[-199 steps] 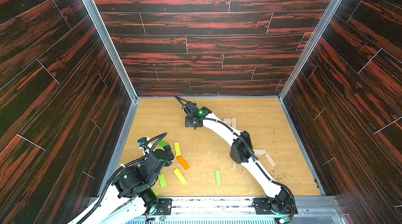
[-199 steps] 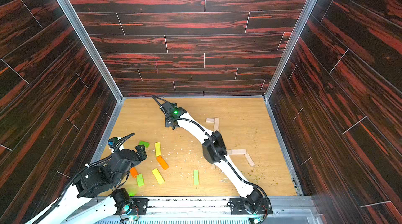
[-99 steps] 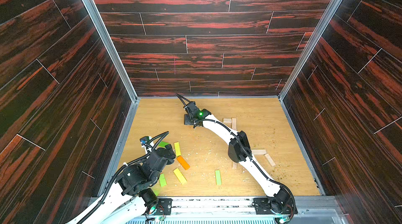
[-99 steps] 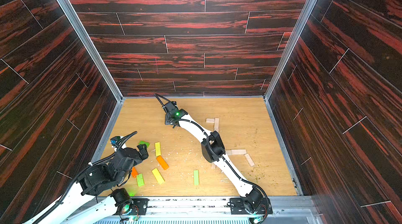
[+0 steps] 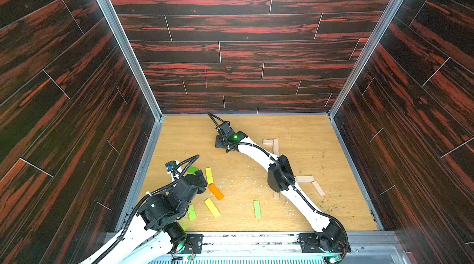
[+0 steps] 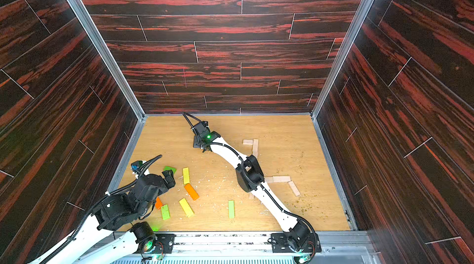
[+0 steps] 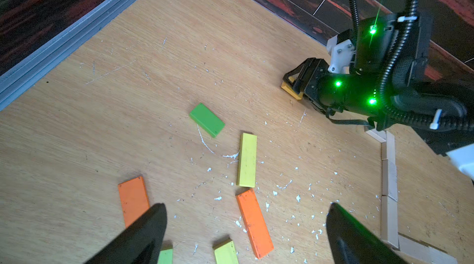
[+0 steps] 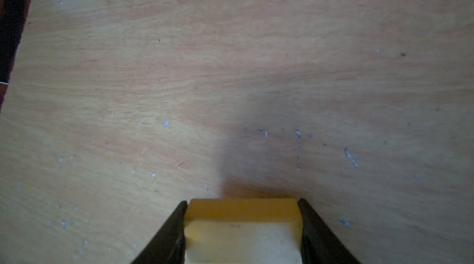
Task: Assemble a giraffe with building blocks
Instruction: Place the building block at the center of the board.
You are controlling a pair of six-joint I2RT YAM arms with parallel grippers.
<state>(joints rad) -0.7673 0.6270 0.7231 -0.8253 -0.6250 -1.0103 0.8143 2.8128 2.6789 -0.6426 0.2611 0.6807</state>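
My right gripper (image 5: 221, 144) (image 8: 242, 226) is shut on a yellow block (image 8: 242, 224) (image 7: 291, 90), held low at the wooden floor in the far middle; I cannot tell whether the block touches the floor. At the near left, my left gripper (image 7: 246, 206) (image 5: 198, 174) hangs open and empty over loose coloured building blocks. These include a green one (image 7: 207, 120), a yellow one (image 7: 247, 160) and two orange ones (image 7: 254, 223) (image 7: 132, 198). Pale wood planks (image 5: 275, 146) (image 5: 304, 179) lie flat on the right, partly hidden under the right arm.
Dark wood-pattern walls close in the floor (image 5: 307, 132) on three sides, with a metal rail (image 5: 256, 237) along the near edge. A lone green block (image 5: 257, 209) lies near the front middle. White flecks are scattered over the floor.
The right gripper has shifted slightly with the yellow block still in it. The left arm has barely moved and stays open.
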